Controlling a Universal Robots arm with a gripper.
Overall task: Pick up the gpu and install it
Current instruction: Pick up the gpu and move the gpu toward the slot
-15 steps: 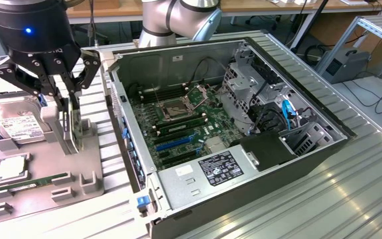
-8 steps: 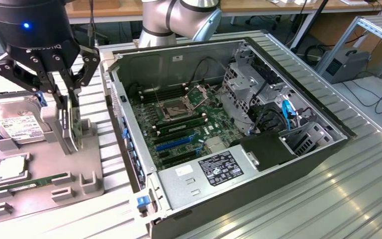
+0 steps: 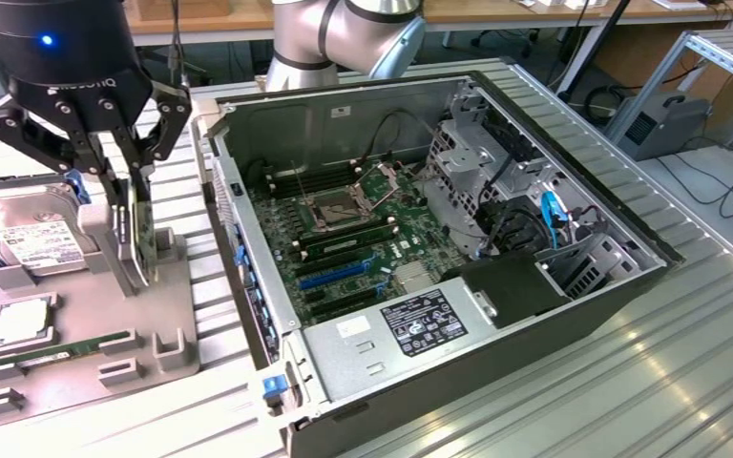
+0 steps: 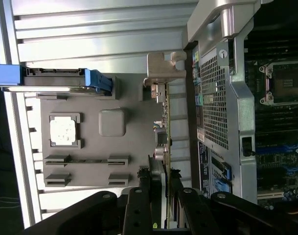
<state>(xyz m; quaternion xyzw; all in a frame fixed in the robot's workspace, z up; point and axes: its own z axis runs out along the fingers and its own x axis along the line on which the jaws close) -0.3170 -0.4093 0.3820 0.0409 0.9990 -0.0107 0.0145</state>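
The arm (image 3: 341,38) is built of fat, rounded joints in pale silver-grey, smooth like cast metal. Its gripper (image 3: 131,248) has a glossy black drum for a body, with one small blue light and a strip of pale lettering. Below that, black linkage bars pinned with small round silver screws run down to slim dark fingers (image 4: 144,196).

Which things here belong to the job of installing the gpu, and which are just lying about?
Belong to the job: gpu, upright and lifted clear of the grey holder; end effector, closed on it; open computer case; motherboard with blue slots.
Lying about: hard drive; processor chip; green memory stick.
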